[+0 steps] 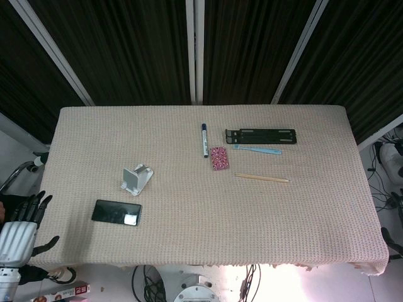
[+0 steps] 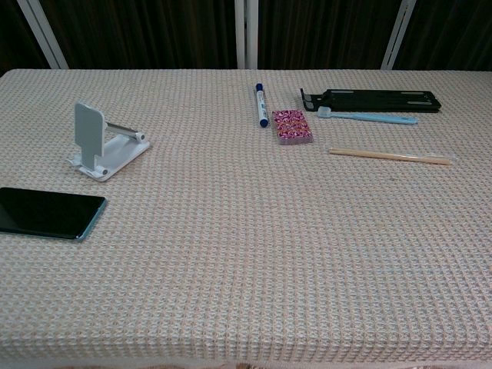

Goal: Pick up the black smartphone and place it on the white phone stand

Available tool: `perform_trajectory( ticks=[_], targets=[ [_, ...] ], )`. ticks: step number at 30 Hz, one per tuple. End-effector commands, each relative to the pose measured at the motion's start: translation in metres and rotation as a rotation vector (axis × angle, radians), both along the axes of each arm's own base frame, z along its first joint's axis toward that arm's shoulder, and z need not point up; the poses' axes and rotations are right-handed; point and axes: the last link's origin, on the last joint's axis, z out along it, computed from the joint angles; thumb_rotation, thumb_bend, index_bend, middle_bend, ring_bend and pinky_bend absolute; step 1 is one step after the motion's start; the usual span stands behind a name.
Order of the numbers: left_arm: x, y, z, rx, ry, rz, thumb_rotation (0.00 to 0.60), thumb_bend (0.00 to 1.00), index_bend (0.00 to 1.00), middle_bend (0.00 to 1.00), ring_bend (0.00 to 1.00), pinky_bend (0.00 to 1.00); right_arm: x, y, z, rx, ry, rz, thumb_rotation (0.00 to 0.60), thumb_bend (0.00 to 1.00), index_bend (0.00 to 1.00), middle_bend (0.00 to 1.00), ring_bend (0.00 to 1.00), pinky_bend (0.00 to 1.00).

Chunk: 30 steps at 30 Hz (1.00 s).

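Note:
The black smartphone (image 1: 116,212) (image 2: 48,213) lies flat on the beige cloth near the table's left front, screen up. Just behind it stands the white phone stand (image 1: 136,179) (image 2: 102,142), with nothing on it. My left hand (image 1: 20,228) hangs off the table's left edge in the head view, fingers spread and holding nothing, a short way left of the phone. The chest view does not show it. My right hand appears only in part, at the right edge of the head view.
Further back lie a blue marker (image 1: 204,139) (image 2: 260,103), a pink patterned card pack (image 1: 219,158) (image 2: 292,127), a black rack (image 1: 261,135) (image 2: 373,100), a light blue toothbrush (image 1: 258,150) (image 2: 367,117) and a wooden chopstick (image 1: 262,178) (image 2: 390,156).

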Motion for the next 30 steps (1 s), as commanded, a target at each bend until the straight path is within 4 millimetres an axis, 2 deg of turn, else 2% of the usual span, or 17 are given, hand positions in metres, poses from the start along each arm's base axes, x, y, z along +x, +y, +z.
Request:
perform_trajectory(
  ticks=[1, 6, 11, 23, 30],
  targets=[
    [0.0, 0.0, 0.001, 0.002, 0.011, -0.005, 0.581, 0.14, 0.02, 0.0, 0.0, 0.15, -0.001, -0.002, 0.0, -0.002, 0.0, 0.0, 0.6, 0.25, 0.0, 0.0, 0.0, 0.0],
    [0.003, 0.003, -0.003, -0.009, 0.007, -0.01, 0.584, 0.15, 0.02, 0.0, 0.0, 0.15, -0.001, -0.002, -0.005, 0.011, -0.005, 0.006, 0.6, 0.25, 0.0, 0.0, 0.0, 0.0],
    [0.014, 0.016, -0.014, -0.046, 0.007, -0.048, 0.6, 0.16, 0.02, 0.0, 0.0, 0.15, 0.0, -0.003, -0.002, -0.004, -0.004, 0.007, 0.6, 0.25, 0.0, 0.0, 0.0, 0.0],
    [0.041, 0.049, -0.048, -0.282, 0.164, -0.096, 0.6, 0.17, 0.03, 0.0, 0.0, 0.15, 0.002, -0.003, 0.006, -0.011, 0.026, 0.001, 0.6, 0.25, 0.0, 0.0, 0.0, 0.0],
    [0.056, 0.065, -0.067, -0.408, 0.218, -0.02, 0.6, 0.17, 0.04, 0.0, 0.0, 0.15, 0.002, -0.003, 0.004, -0.007, 0.023, 0.003, 0.6, 0.25, 0.0, 0.0, 0.0, 0.0]
  ],
)
